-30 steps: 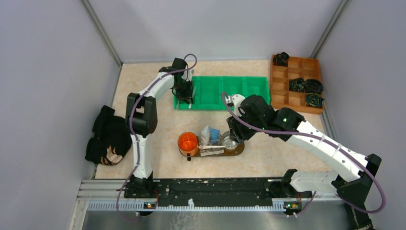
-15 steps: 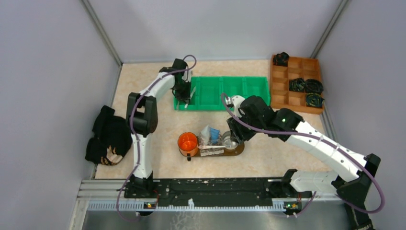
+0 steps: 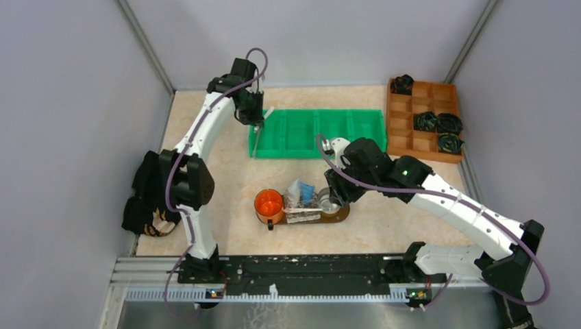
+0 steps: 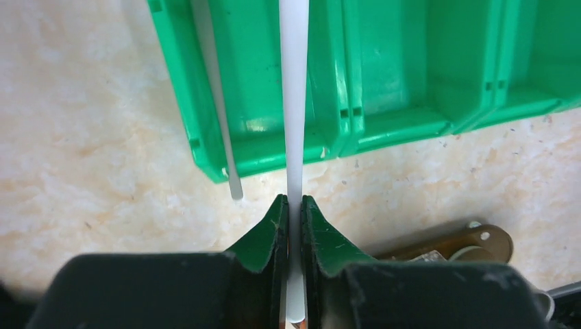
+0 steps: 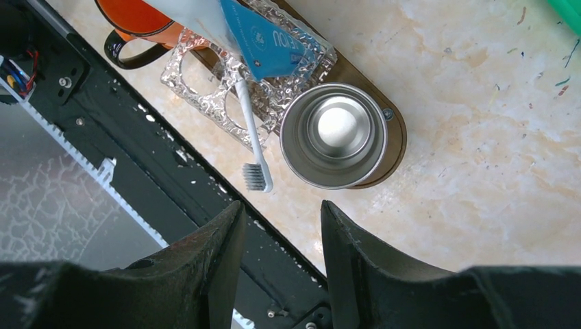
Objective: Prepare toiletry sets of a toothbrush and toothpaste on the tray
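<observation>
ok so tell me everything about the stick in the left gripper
The white toothbrush stick is slim, straight and smooth, plastic by its look, with no bristles in view. The left gripper is shut on it near one end, a short stub showing behind the fingers. It runs out over the green bin's end compartment, beside but apart from a greyish stick leaning over the rim.

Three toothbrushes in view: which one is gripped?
The white toothbrush, clamped in the left pincer. The grey toothbrush sticks out of the green bin untouched; the bristled toothbrush lies on the silver foil.
</observation>
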Controlling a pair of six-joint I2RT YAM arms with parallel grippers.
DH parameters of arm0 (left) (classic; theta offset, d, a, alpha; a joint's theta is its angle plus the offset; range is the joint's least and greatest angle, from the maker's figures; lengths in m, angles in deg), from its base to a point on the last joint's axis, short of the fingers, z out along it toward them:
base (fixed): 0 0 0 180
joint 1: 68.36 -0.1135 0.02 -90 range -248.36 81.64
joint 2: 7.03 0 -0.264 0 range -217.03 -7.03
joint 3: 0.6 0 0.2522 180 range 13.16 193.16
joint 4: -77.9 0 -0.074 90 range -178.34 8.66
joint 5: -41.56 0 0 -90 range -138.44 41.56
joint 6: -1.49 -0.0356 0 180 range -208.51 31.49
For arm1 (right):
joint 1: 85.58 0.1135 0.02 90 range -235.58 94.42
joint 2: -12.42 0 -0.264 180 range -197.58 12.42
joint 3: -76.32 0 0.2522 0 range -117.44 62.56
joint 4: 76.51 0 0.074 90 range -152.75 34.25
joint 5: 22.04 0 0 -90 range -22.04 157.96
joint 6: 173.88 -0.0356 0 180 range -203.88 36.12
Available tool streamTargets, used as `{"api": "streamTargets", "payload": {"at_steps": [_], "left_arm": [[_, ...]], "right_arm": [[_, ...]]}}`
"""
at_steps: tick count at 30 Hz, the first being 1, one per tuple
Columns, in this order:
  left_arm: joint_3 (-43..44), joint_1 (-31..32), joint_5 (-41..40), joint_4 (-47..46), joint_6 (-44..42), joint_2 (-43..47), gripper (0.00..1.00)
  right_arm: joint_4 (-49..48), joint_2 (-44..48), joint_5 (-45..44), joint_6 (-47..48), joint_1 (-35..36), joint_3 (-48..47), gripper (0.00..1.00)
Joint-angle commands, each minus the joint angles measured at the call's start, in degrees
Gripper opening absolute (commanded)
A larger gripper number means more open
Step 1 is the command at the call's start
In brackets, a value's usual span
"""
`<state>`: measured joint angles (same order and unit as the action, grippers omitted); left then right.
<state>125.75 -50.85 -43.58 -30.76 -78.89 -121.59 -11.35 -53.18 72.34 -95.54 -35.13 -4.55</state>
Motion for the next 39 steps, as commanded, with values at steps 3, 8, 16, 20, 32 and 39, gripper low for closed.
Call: {"api": "streamTargets", "payload": {"at_steps": [3, 8, 16, 20, 32, 39], "left_arm": [[-3.10, 0.06, 0.16, 1.61, 3.83, 11.67, 0.11], [-10.09, 0.20, 4.75, -2.07, 6.91, 21.76, 0.11], [-20.37, 1.00, 13.67, -0.49, 10.23, 32.91, 0.12], [-20.43, 3.03, 15.24, 4.03, 11.66, 35.47, 0.13], [4.19, 10.64, 22.53, 23.47, 20.77, 31.70, 0.08], [-4.42, 12.61, 27.90, 23.45, 25.67, 35.26, 0.05]], "right_arm": [[-3.08, 1.69, 1.24, 0.50, -0.27, -0.09, 0.45], [-3.32, 2.30, 1.23, 0.75, -0.28, -0.80, 0.45], [-2.22, -0.78, 1.13, 2.69, -0.32, -7.55, 0.45], [-2.17, -1.54, 1.37, 2.87, -0.27, -8.82, 0.45], [-3.41, 1.69, 1.60, 6.22, -1.10, -7.44, 0.45], [-3.74, 6.13, 2.65, 7.84, -2.89, -4.18, 0.46]]}}
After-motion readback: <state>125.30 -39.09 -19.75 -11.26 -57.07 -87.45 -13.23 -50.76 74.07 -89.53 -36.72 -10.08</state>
